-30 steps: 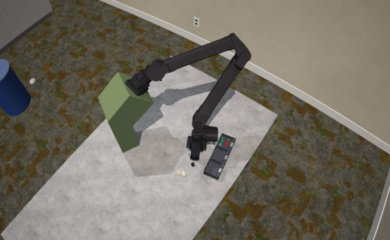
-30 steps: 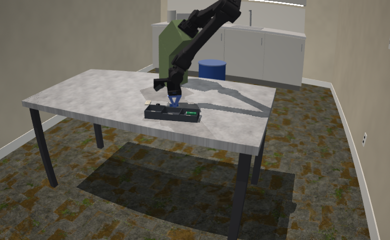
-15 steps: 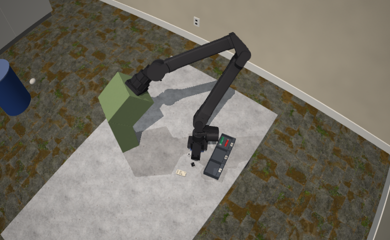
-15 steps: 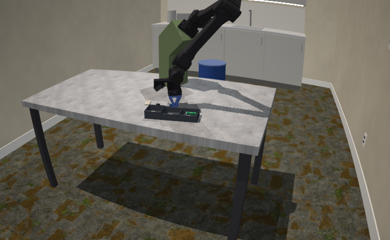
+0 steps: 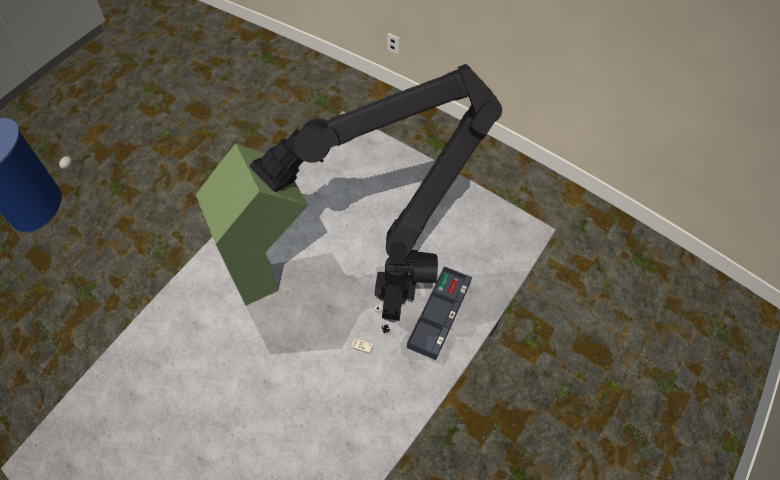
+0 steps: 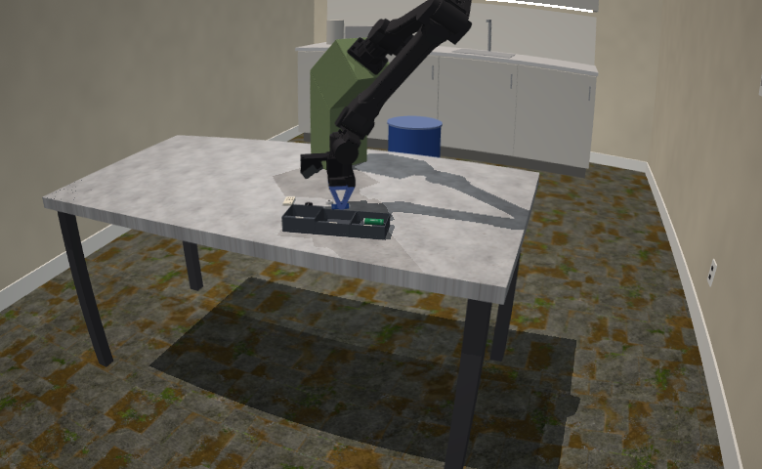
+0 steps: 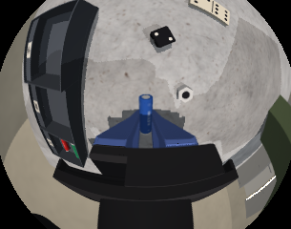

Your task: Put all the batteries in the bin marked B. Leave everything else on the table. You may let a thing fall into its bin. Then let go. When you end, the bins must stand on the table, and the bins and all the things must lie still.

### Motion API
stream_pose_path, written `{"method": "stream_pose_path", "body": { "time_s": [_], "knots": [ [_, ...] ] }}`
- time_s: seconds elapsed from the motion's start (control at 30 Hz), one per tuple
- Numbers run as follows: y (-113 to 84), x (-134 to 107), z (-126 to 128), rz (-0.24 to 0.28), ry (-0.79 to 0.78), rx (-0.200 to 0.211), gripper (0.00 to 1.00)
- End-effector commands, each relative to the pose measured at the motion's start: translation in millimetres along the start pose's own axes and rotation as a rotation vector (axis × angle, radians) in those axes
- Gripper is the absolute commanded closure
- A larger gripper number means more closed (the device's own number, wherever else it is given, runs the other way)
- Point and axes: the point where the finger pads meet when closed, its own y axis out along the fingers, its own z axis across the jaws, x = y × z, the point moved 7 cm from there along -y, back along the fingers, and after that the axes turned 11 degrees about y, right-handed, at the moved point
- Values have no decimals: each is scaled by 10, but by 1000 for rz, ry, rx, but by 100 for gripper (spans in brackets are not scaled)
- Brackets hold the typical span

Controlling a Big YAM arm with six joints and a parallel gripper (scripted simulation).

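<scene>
My gripper (image 7: 145, 114) has blue fingers and is shut on a blue battery (image 7: 145, 113), which lies along the finger line just above the table top. It also shows in the exterior view (image 6: 340, 200), right behind the dark three-part bin tray (image 6: 336, 222). The tray (image 5: 440, 315) lies to the right of my gripper (image 5: 390, 314) in the top view. Its far compartment holds a green battery (image 5: 443, 281) and a red battery (image 5: 453, 286); they also show in the wrist view (image 7: 69, 149). The bins' letter marks are too small to read.
A black die (image 7: 162, 37), a small white ring-shaped piece (image 7: 185, 93) and a cream domino tile (image 7: 210, 6) lie on the table ahead of my fingers. The green robot base block (image 5: 245, 220) stands at the back left. A blue barrel (image 5: 10, 175) stands on the floor.
</scene>
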Motion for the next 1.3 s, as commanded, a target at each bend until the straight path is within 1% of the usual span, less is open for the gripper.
{"method": "stream_pose_path", "body": {
  "time_s": [0.0, 0.53, 0.57, 0.6, 0.83, 0.9, 1.2, 1.27],
  "knots": [
    [-50, -88, -2, 4, -6, 3, 91],
    [-56, -92, -23, 3, 0, -4, 91],
    [-148, -7, -43, -9, 7, -3, 91],
    [-199, 24, -31, -13, 10, 2, 91],
    [-425, 20, -29, -12, 9, 4, 91],
    [-425, 20, -29, -12, 9, 4, 91],
    [-719, 16, -22, -11, 7, 7, 91],
    [-725, 17, -20, -11, 7, 7, 91]
  ]
}}
